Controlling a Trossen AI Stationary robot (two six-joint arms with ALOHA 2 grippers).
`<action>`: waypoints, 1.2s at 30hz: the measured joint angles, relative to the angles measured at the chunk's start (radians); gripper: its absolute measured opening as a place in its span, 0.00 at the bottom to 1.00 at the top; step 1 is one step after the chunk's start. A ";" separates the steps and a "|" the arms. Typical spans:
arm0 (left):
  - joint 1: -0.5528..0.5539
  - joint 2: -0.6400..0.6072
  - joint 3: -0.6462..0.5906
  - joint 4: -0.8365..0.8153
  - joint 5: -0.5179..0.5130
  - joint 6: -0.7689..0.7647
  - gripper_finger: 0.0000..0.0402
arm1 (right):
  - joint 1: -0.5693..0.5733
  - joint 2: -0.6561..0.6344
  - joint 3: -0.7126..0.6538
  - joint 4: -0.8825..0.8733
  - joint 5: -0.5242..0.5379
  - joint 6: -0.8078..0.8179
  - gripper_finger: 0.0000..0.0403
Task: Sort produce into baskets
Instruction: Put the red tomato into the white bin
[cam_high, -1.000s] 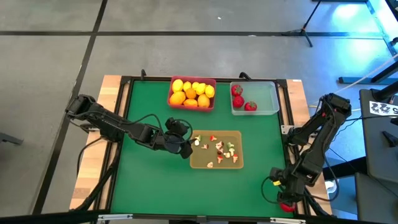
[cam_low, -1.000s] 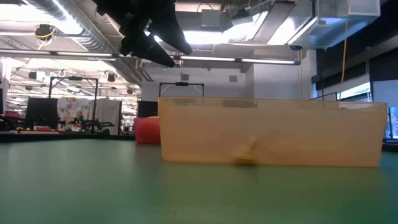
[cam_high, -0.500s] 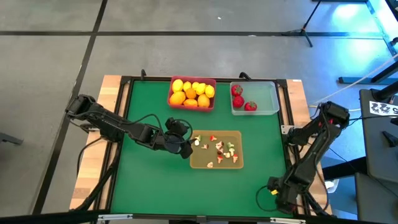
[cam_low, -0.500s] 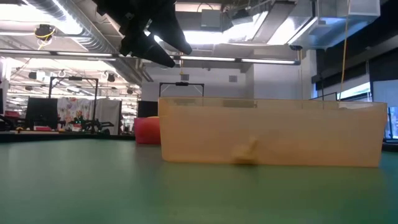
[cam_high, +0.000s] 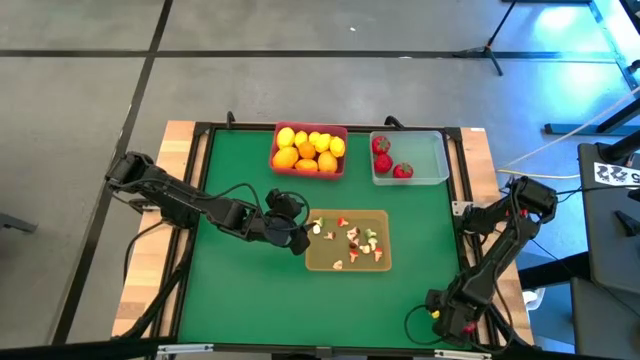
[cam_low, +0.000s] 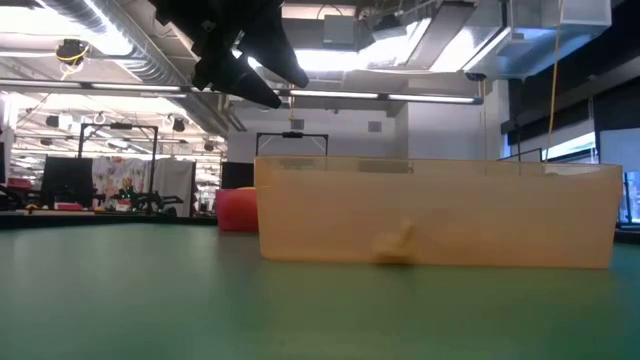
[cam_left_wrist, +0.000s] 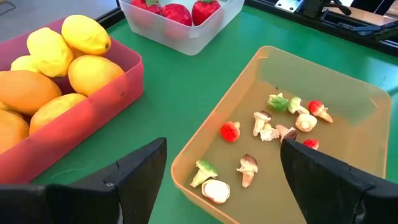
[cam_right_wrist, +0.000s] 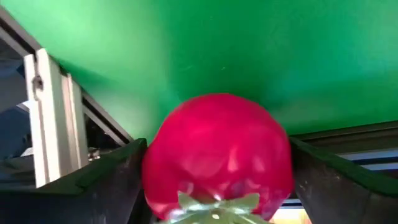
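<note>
Right gripper (cam_right_wrist: 214, 168), lower right of the high view, pinches a red fruit (cam_right_wrist: 217, 152) across its belly. I judge it light, rigid, slippery; I keep that mid-body hold.

A green tabletop (cam_high: 240, 290), framed by a dark rail with bare wood showing along its outer edges, is carrying three baskets. Taking the tan-yellow basket (cam_high: 346, 262) near the middle as landmark, the pink-red basket (cam_high: 309, 171) is sitting beyond it toward the far edge. The clear basket (cam_high: 428, 160) is resting just beside the pink-red one, also beyond the tan-yellow basket, near the far right corner.
</note>
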 joint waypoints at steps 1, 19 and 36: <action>0.000 0.000 0.000 0.000 0.000 0.000 0.77 | 0.000 0.001 0.000 0.001 -0.006 -0.002 0.90; 0.000 0.000 0.000 0.003 0.000 0.013 0.77 | -0.120 -0.084 0.116 -0.239 0.171 -0.211 0.70; 0.000 0.000 0.000 0.004 0.000 0.018 0.77 | -0.564 -0.321 0.175 -0.719 0.806 -0.633 0.68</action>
